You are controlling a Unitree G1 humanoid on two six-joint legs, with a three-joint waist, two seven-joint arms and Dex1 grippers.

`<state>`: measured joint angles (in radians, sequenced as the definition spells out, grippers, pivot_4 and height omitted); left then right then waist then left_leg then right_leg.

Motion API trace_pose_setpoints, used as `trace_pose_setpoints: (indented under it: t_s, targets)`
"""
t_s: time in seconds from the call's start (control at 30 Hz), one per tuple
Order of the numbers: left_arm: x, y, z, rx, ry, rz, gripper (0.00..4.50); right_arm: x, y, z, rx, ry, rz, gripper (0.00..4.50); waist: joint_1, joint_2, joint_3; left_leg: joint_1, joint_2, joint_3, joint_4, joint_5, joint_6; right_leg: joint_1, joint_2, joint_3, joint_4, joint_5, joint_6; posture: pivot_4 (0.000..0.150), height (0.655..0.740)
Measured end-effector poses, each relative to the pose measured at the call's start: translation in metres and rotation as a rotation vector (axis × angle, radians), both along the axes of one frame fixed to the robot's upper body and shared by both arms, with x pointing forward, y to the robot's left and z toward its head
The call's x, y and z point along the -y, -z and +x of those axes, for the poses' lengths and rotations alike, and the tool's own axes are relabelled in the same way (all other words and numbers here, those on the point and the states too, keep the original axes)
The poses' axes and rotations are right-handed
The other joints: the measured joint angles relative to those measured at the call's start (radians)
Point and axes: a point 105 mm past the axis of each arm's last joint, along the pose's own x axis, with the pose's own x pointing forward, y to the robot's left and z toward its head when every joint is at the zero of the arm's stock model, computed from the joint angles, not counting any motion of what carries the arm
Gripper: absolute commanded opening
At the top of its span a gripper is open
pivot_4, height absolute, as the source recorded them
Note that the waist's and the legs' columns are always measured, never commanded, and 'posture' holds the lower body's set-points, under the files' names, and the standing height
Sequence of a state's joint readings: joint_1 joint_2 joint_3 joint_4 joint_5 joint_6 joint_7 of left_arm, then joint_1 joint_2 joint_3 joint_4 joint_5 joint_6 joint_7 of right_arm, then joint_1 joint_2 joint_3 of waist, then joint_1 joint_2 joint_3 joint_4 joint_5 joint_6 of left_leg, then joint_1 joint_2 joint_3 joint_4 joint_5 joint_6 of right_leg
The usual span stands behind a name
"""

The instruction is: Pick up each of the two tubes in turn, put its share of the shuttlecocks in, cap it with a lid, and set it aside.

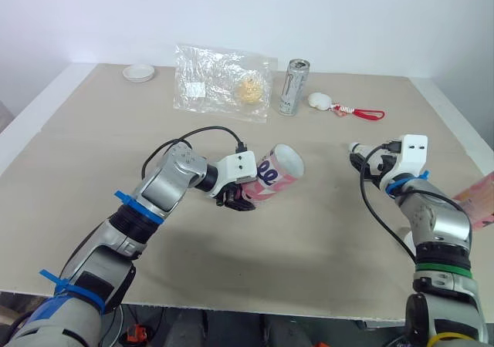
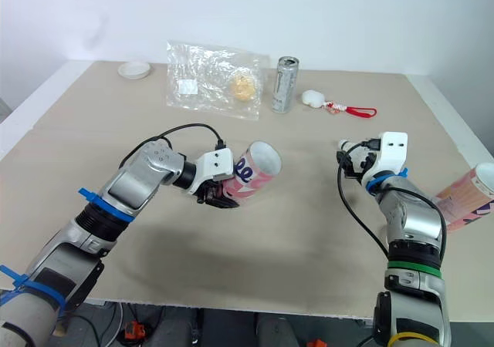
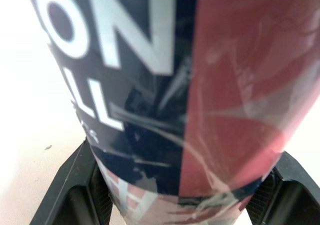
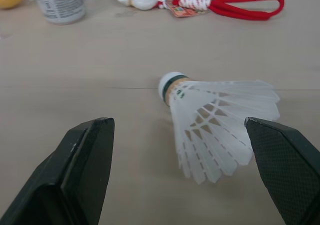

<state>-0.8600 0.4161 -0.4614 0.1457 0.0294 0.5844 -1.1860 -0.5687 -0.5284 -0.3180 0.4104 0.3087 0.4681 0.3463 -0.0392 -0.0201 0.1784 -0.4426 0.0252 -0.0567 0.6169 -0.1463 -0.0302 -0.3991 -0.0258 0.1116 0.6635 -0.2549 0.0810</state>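
Black-fingered left end effector (image 1: 234, 199) clamps the pink-and-navy cardboard tube (image 1: 275, 173) near its base and holds it tilted over the beige bench (image 1: 309, 239). The right end effector (image 1: 357, 156) gapes wide, straddling the white shuttlecock (image 4: 215, 127) lying on its side. It looks featherlight, with a crushable skirt, so I'd pinch gently near the cork. A second pink tube (image 2: 467, 197) lies at the bench's right edge.

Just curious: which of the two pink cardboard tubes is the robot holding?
The pink-and-navy tube clamped in the left gripper, open end raised; the other pink tube lies free at the far right.
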Motion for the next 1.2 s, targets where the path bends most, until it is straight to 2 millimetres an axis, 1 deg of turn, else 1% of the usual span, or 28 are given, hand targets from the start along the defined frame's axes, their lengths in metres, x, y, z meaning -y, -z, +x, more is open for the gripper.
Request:
trace_pose_setpoints:
  t_s: [0.23,0.27,0.33,0.37,0.47,0.5,0.53,0.57,0.6,0.9,1.0,1.03,1.07,1.1,1.13,1.17,1.2]
  targets:
    - [-0.001,0.000,0.001,0.000,-0.005,0.000,2.88,-0.003,0.001,0.007,0.013,-0.004,0.011,4.46,-0.004,0.000,0.000,0.000,0.000,0.000,0.000,0.000,0.000,0.000,0.000,0.000,0.000,0.000,0.000,0.150,0.7400]
    - [-0.001,0.000,0.001,0.000,-0.005,0.000,2.88,-0.004,0.001,0.008,0.015,-0.005,0.011,4.24,-0.005,0.000,0.000,0.000,0.000,0.000,0.000,0.000,0.000,0.000,0.000,0.000,0.000,0.000,0.000,0.150,0.7400]
    - [-0.001,0.000,0.001,0.000,-0.006,0.000,2.88,-0.006,0.002,0.011,0.019,-0.007,0.019,3.64,-0.005,0.000,0.000,0.000,0.000,0.000,0.000,0.000,0.000,0.000,0.000,0.000,0.000,0.000,0.000,0.150,0.7400]
    - [-0.001,0.000,0.001,0.000,-0.006,0.000,2.88,-0.007,0.003,0.013,0.018,-0.011,0.022,3.25,-0.005,0.000,0.000,0.000,0.000,0.000,0.000,0.000,0.000,0.000,0.000,0.000,0.000,0.000,0.000,0.150,0.7400]
    - [-0.001,0.000,0.001,-0.001,-0.006,-0.001,2.88,-0.008,0.005,0.014,0.017,-0.011,0.024,1.91,-0.005,0.000,0.000,0.000,0.000,0.000,0.000,0.000,0.000,0.000,0.000,0.000,0.000,0.000,0.000,0.150,0.7400]
    - [-0.001,0.000,0.001,-0.002,-0.007,-0.001,2.88,-0.008,0.006,0.015,0.014,-0.009,0.027,1.32,-0.005,0.000,0.000,0.000,0.000,0.000,0.000,0.000,0.000,0.000,0.000,0.000,0.000,0.000,0.000,0.150,0.7400]
    - [-0.001,0.000,0.001,-0.002,-0.007,-0.001,2.88,-0.008,0.007,0.015,0.011,-0.007,0.028,1.02,-0.005,0.000,0.000,0.000,0.000,0.000,0.000,0.000,0.000,0.000,0.000,0.000,0.000,0.000,0.000,0.150,0.7400]
    - [-0.001,0.000,0.001,-0.002,-0.007,-0.001,2.88,-0.008,0.008,0.016,0.010,-0.008,0.028,0.60,-0.005,0.000,0.000,0.000,0.000,0.000,0.000,0.000,0.000,0.000,0.000,0.000,0.000,0.000,0.000,0.150,0.7400]
    - [-0.001,0.000,0.001,-0.002,-0.008,-0.001,2.88,-0.008,0.009,0.016,0.008,-0.008,0.028,0.05,-0.006,0.000,0.000,0.000,0.000,0.000,0.000,0.000,0.000,0.000,0.000,0.000,0.000,0.001,0.000,0.150,0.7400]
    - [-0.001,0.000,0.001,-0.004,-0.011,-0.002,2.88,-0.016,0.006,0.020,0.017,-0.041,0.011,0.05,-0.006,0.000,0.000,0.000,0.000,0.000,0.000,0.000,0.000,0.000,0.000,0.000,0.000,0.001,0.000,0.150,0.7400]
    - [0.000,0.000,0.000,-0.003,-0.005,-0.005,2.88,-0.027,-0.005,0.013,0.032,-0.140,-0.195,0.05,-0.005,0.002,0.000,0.000,-0.001,0.000,0.000,0.000,0.000,0.000,0.000,0.000,0.000,0.000,0.001,0.150,0.7400]
    - [0.000,-0.001,0.000,-0.002,-0.002,-0.005,2.88,-0.031,-0.011,0.009,0.048,-0.177,-0.259,0.05,-0.004,0.002,0.000,-0.001,-0.001,0.000,0.000,0.000,0.000,0.000,0.000,0.000,0.000,0.000,0.002,0.150,0.7400]
    - [0.000,-0.001,0.000,0.004,0.004,-0.004,2.88,-0.038,-0.029,0.002,0.096,-0.236,-0.360,0.05,-0.005,0.003,0.000,-0.001,-0.001,0.000,0.000,0.000,0.000,0.000,0.000,0.001,0.000,0.000,0.002,0.150,0.7400]
    - [-0.001,-0.001,0.001,0.004,0.004,-0.003,2.88,-0.039,-0.033,0.001,0.107,-0.244,-0.375,0.05,-0.005,0.003,0.000,0.000,-0.001,0.000,0.000,0.000,0.000,0.000,0.000,0.001,0.000,0.000,0.002,0.150,0.7400]
    - [0.000,-0.001,0.001,0.007,0.009,-0.004,2.88,-0.042,-0.046,-0.004,0.139,-0.280,-0.442,0.05,-0.004,0.004,0.001,-0.001,-0.002,0.000,0.000,0.000,0.000,0.000,-0.001,0.001,0.000,0.000,0.002,0.150,0.7400]
    - [0.001,-0.001,0.001,0.008,0.013,-0.007,2.88,-0.049,-0.064,-0.014,0.189,-0.349,-0.535,0.05,-0.002,0.007,0.002,-0.001,-0.002,-0.001,0.000,0.000,0.000,0.000,-0.001,0.001,0.000,-0.001,0.003,0.150,0.7400]
    - [0.000,-0.001,0.001,0.006,0.016,-0.006,2.88,-0.061,-0.090,-0.027,0.267,-0.435,-0.646,0.05,-0.002,0.007,0.002,-0.001,-0.002,0.000,0.000,0.000,0.000,0.000,-0.001,0.001,0.000,-0.001,0.003,0.150,0.7400]
